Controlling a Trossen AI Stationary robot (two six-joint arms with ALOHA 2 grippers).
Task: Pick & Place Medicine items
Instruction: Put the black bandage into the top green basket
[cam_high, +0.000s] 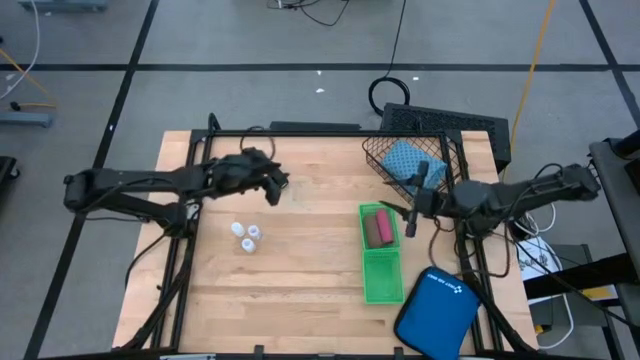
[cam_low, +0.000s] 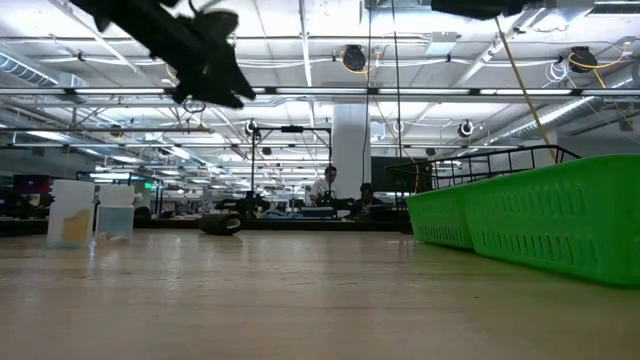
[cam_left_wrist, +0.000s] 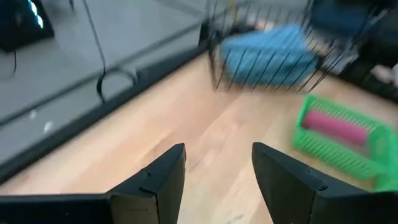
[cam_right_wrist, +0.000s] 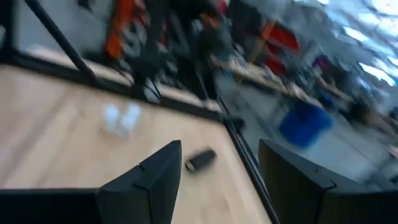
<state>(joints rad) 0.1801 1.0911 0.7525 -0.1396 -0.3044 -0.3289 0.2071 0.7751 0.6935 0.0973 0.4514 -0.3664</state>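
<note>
My left gripper (cam_high: 272, 186) (cam_left_wrist: 217, 158) hangs open above the table's far left part, touching nothing; it also shows raised in the low view (cam_low: 208, 66). My right gripper (cam_high: 409, 216) (cam_right_wrist: 219, 152) is open too, in the air beside the green tray's far end. A pink roll (cam_high: 384, 228) (cam_left_wrist: 336, 127) and a brown roll (cam_high: 371, 227) lie in the green tray (cam_high: 381, 278). The teal pouch (cam_high: 405, 160) (cam_left_wrist: 267, 53) leans inside the wire basket (cam_high: 440, 150). Three white bottles (cam_high: 245, 235) (cam_right_wrist: 121, 118) stand on the wood. The black roll (cam_right_wrist: 200, 160) (cam_low: 220, 224) lies on the table.
A smooth blue case (cam_high: 437, 312) lies at the near right corner, partly over the table edge. A black metal frame (cam_high: 190, 160) runs along the table's left and far sides. Bare wood (cam_high: 300, 290) stretches between the bottles and the tray.
</note>
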